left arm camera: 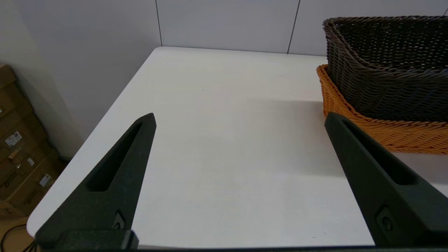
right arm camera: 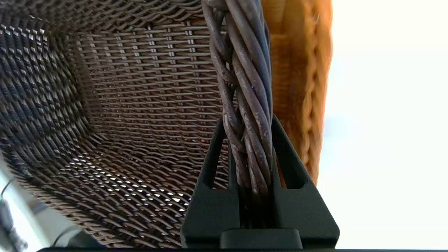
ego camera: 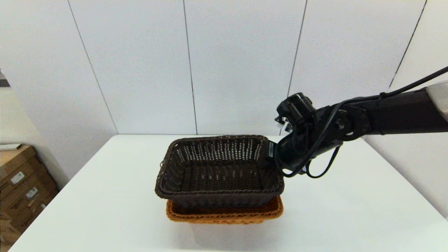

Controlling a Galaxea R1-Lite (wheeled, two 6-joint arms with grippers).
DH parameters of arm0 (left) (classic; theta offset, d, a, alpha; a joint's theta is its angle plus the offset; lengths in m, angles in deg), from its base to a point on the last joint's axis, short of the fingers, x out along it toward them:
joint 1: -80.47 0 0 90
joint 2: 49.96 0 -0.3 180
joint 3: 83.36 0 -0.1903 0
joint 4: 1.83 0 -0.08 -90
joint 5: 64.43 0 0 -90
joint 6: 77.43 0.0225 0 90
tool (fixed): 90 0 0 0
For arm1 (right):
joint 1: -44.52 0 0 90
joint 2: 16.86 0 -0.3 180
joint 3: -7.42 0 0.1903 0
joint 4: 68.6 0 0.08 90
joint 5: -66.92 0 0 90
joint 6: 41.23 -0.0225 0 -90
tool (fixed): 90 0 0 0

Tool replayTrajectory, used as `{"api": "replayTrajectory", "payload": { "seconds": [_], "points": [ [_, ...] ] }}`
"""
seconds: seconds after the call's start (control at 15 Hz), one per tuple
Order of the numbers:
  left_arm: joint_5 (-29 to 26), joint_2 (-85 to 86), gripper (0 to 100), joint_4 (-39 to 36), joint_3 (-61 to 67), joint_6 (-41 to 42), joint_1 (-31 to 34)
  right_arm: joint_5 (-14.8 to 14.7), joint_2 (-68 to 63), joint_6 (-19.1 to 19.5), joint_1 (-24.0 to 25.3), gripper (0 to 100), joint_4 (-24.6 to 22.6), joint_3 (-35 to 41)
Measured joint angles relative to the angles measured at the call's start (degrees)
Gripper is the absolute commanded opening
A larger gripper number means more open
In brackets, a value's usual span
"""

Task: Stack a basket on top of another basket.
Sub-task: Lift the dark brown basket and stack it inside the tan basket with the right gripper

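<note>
Dark basket: near-black wicker, sitting nested in the orange basket with its braided rim well above the orange one; it looks slightly tilted, its far right corner a little raised.
Orange basket: flat on the desk, about midway between the left and right edges and closer to the near edge than the far one; only its rim and upper wall show beneath the dark basket.
Right pincer: clenched on the dark basket's braided rim at the right side, near the far right corner; one finger is inside the wall, the other outside, between the two baskets' walls.
Right arm: reaches in from the right, above the desk, wrist bent down to the rim.
Left pincer: released, fingers spread wide, holding nothing, in front of the desk's near edge, apart from both baskets.
Cardboard boxes: stacked on the floor beyond the desk's left edge.
</note>
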State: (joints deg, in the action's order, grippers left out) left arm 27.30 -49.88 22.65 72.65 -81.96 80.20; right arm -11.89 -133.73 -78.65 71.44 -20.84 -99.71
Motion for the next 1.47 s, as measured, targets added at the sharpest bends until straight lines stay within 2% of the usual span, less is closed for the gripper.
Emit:
{"api": "replayTrajectory", "payload": {
  "seconds": [1.47],
  "points": [
    [0.0,0.0,100,0.0,0.0,0.0,0.0,-0.5,-1.2,0.0,-1.4,0,-0.4,0.7]
  ]
}}
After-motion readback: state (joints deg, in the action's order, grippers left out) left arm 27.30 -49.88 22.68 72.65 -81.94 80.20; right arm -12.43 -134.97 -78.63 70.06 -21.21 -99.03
